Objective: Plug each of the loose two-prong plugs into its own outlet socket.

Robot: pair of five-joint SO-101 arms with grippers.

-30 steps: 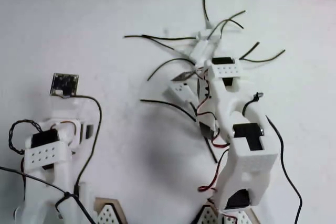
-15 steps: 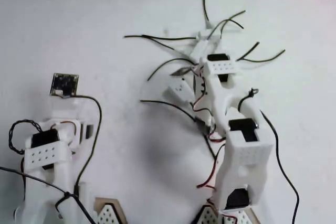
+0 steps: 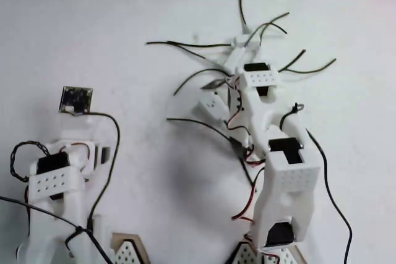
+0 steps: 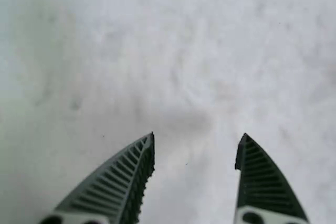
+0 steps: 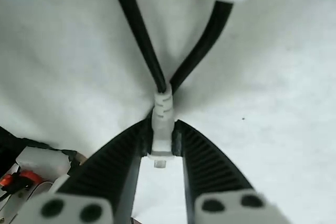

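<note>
The left gripper (image 4: pixel 198 136) hung with its fingers spread wide over bare white table (image 4: pixel 173 51), nothing between them. A small circuit board (image 3: pixel 77 99), its wrist camera, was mounted on that arm. Further right, the right gripper (image 5: pixel 161 125) was clamped on a white two-prong plug (image 5: pixel 162 109), pinched between both fingertips. Its black cord (image 5: pixel 137 27) ran away ahead of the jaws. Just to that gripper's left was a piece of the robot's own white bracket, with loose black cords (image 3: pixel 185 44) scattered around.

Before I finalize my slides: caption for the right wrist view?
The right arm's fingers pinch a white plug, its black cord trailing across the white table.
</note>
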